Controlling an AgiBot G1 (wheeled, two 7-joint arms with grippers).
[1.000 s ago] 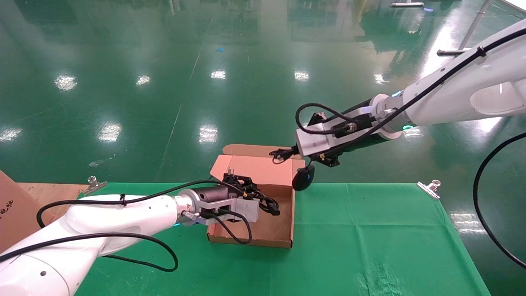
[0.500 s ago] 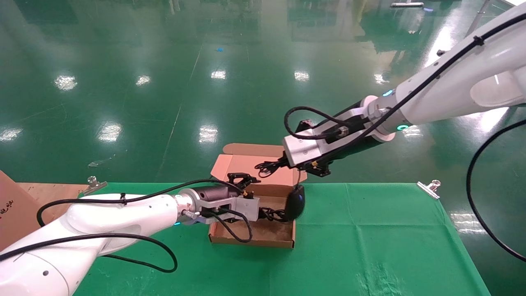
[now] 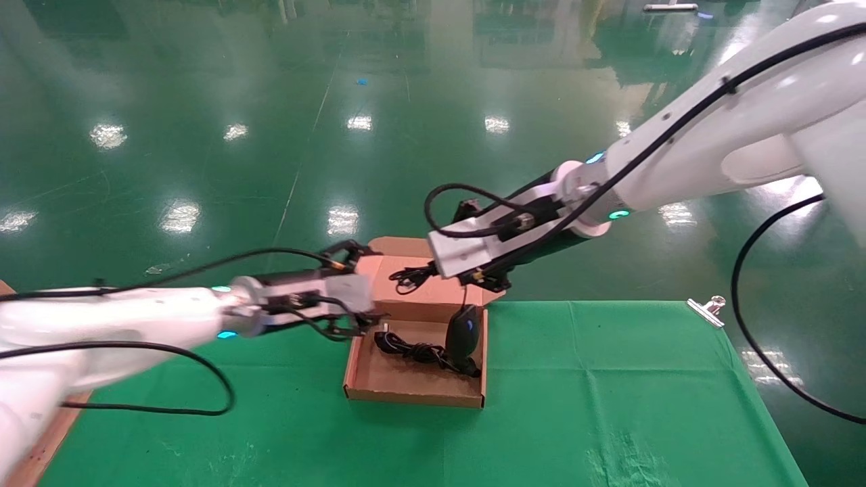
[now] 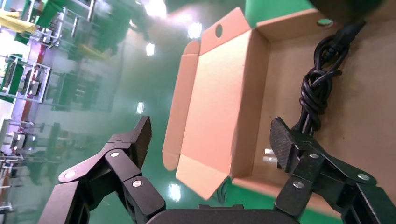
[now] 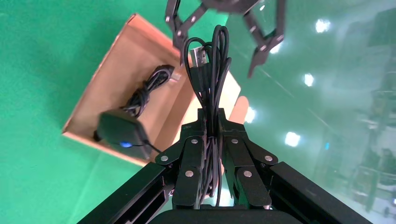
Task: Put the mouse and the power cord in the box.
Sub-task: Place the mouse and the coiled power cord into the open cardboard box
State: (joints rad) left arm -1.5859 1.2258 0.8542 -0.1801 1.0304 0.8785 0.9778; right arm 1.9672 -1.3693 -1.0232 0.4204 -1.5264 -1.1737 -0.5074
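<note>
The brown box (image 3: pixel 365 389) stands open on the green cloth, its lid (image 4: pixel 219 93) up at the back. Coiled, the black power cord (image 3: pixel 411 350) (image 4: pixel 321 81) lies on the box floor. My left gripper (image 3: pixel 369 287) (image 4: pixel 212 130) is open and holds nothing, raised just left of the box. Above the lid, my right gripper (image 3: pixel 433 272) (image 5: pixel 212 114) is shut on the mouse's bundled thin cord (image 5: pixel 210 60). The mouse (image 3: pixel 463 333) (image 5: pixel 122 133) hangs from it over the box's right side; whether it touches the floor I cannot tell.
A brown board (image 3: pixel 44 439) lies at the table's left edge. A metal clip (image 3: pixel 705 309) holds the cloth at the far right corner. Green cloth (image 3: pixel 609 392) spreads in front of and right of the box.
My left gripper let go of the power cord, which now lies in the box, and drew back to the left and upward. My right arm moved left, bringing the mouse over the box.
</note>
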